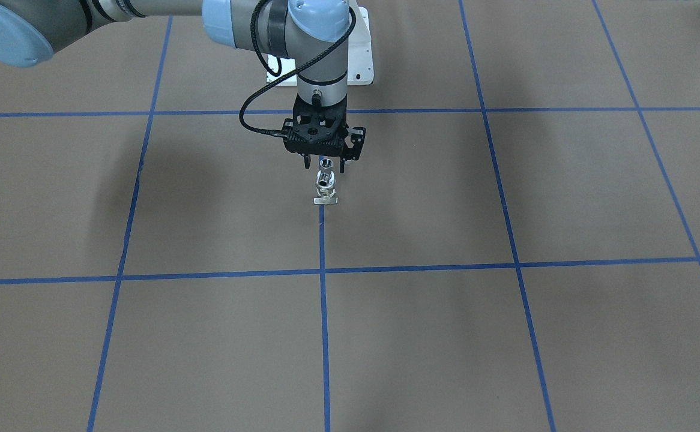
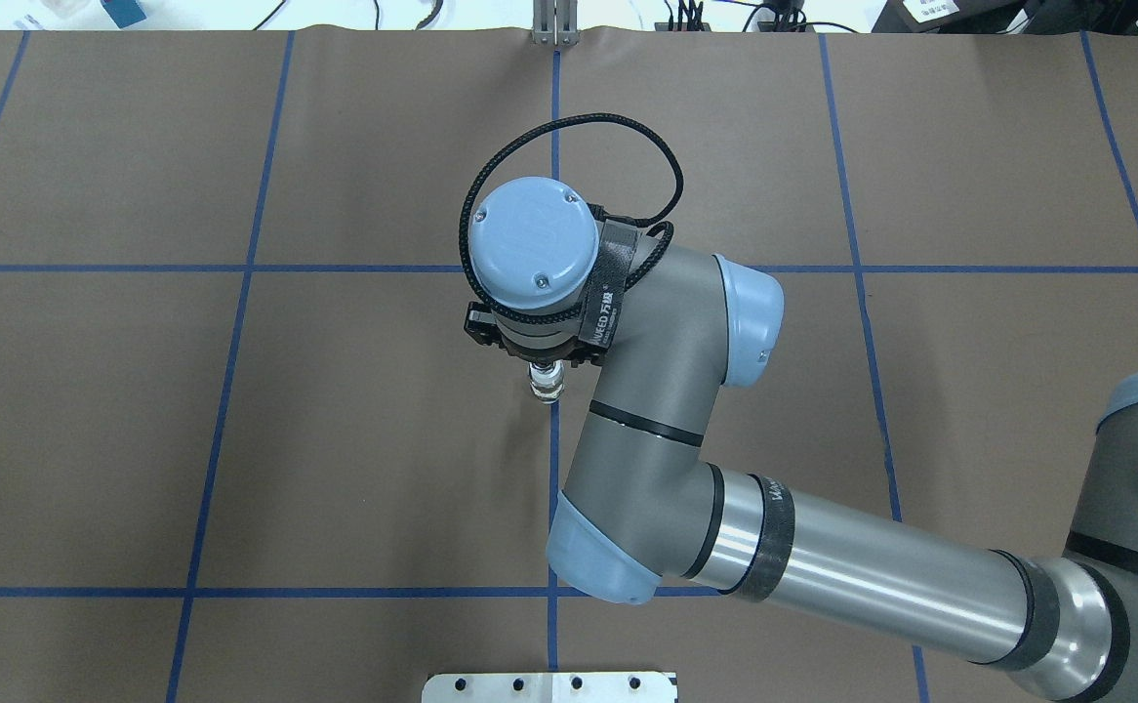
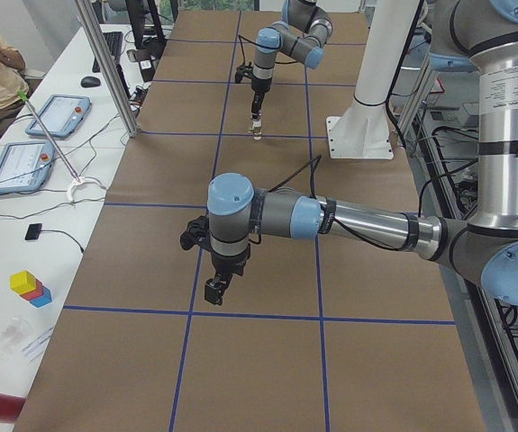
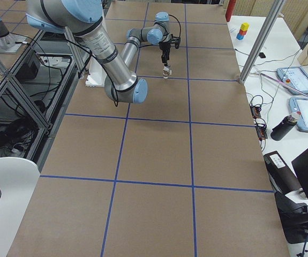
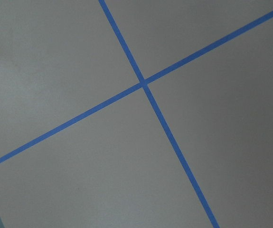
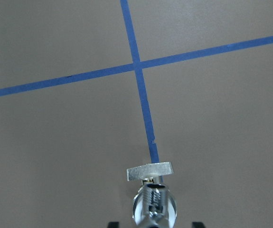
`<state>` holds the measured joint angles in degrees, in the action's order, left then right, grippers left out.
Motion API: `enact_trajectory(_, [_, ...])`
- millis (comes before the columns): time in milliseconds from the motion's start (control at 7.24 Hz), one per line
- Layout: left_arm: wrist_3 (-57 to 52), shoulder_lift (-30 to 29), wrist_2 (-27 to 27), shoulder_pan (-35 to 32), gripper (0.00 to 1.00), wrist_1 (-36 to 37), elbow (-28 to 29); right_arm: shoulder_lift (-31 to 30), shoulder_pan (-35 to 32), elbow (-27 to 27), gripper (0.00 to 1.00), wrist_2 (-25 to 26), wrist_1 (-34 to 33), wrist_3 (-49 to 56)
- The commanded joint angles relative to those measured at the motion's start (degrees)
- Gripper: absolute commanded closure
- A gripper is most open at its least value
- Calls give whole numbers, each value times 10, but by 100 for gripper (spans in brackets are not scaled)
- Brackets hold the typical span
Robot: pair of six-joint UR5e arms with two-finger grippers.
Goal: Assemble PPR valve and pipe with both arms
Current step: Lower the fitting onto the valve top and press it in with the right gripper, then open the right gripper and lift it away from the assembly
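Right claw spread astride PPR valve on blue tape, left claw seemingly empty, wide open

PPR valve on table — right claw over it.

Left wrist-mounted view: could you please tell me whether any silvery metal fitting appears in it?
No, it shows only the brown paper table cover and two crossing blue tape lines.

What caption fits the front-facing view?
The right gripper, open, straddles a small metal valve standing on the brown table.
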<state>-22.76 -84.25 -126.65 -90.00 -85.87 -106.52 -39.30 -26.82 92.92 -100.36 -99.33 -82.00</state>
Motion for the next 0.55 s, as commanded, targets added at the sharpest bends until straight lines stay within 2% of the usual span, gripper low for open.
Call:
enact_trajectory(0, [0,2,0,0,0,0,1,2,-9,5,0,-2,-3,3])
enact_trajectory(138, [1,8,0,-1,0,0,3,4,-23,10,0,-9,-7,6])
enact_trajectory(414, [4,8,1,0,0,-2,24,-8,-93,87,0,-89,-114,62])
